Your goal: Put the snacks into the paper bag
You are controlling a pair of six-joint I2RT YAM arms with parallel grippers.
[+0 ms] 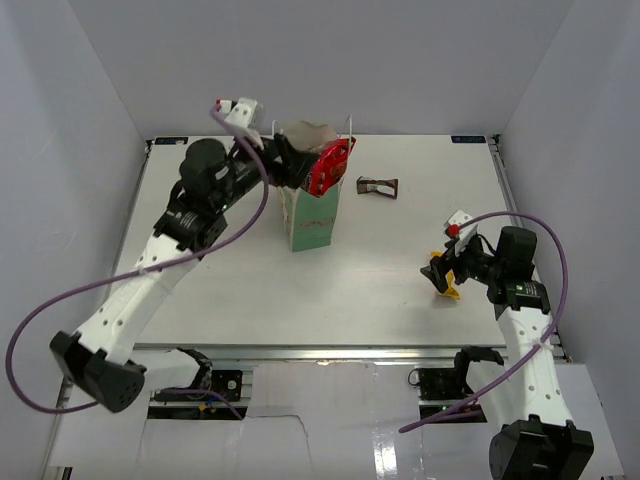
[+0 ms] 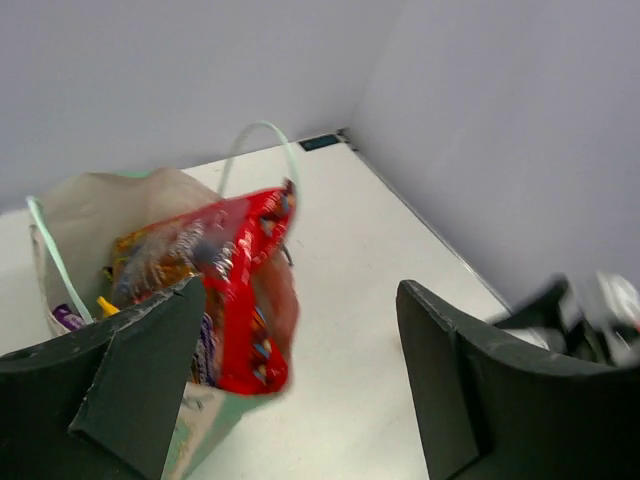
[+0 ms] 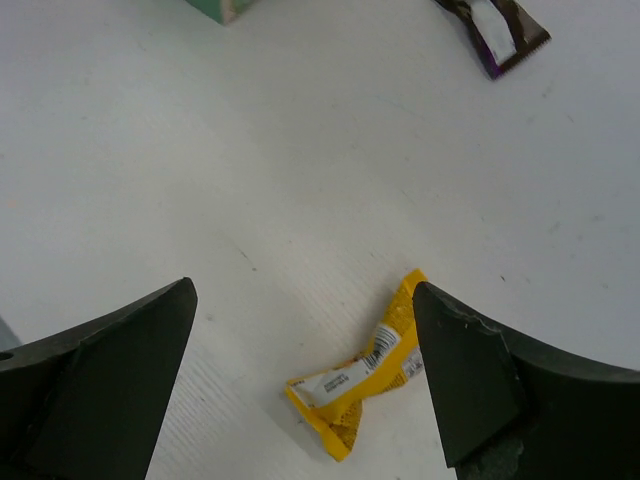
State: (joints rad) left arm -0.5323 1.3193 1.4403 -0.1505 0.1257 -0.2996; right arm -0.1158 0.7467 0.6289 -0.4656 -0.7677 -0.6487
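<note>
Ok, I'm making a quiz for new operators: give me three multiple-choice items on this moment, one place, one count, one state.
1. Where is the red packet? A) flat on the table B) on a shelf C) sticking out of the top of the paper bag
2. How many snacks lie loose on the table? A) two B) four C) none
3. How does the right gripper stand? A) shut on a bar B) open over the yellow bar C) shut, empty

1 C, it pokes from the bag's mouth; 2 A, the yellow bar and a dark brown bar; 3 B, its fingers stand wide apart around nothing.
</note>
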